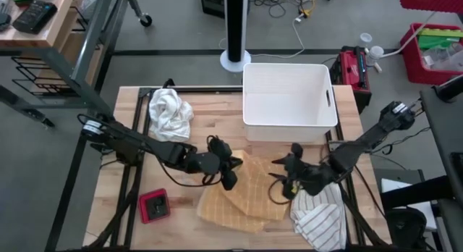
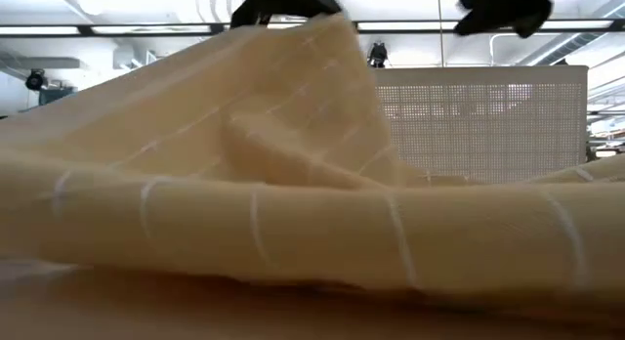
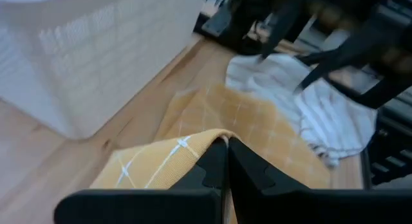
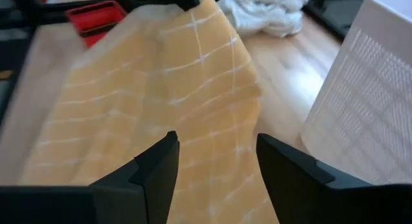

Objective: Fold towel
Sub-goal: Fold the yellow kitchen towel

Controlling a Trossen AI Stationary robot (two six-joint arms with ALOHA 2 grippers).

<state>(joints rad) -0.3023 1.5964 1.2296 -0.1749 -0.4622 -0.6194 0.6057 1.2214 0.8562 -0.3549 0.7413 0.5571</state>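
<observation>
Counter (image 1: 130,136): pale wood planks on a dark frame; grey floor around it; cables on the floor beyond the far edge
Room: low view shows ceiling light strips and the bin's perforated white side behind the cloth
Towel (image 1: 242,194): yellow with thin white checks; lies near the middle front of the counter, partly doubled; one edge lifted off the surface
Left pincer (image 1: 228,176): clenched on the towel's raised edge; in the left wrist view the cloth sits between the shut fingers (image 3: 209,169)
Right pincer (image 1: 288,181): fingers spread, grasping nothing; poised at the towel's right side, well above it
Bin (image 1: 289,100): white, rectangular; at the far edge, right of centre; near the towel's far side
White cloth (image 1: 170,113): crumpled; far left of the counter
Striped cloth (image 1: 322,219): white with dark lines; front right, touching the towel; partly under the right arm
Red box (image 1: 153,206): small; front left, apart from the towel
Count: towels, one; other cloths, two; bins, one; red boxes, one; arms, two
</observation>
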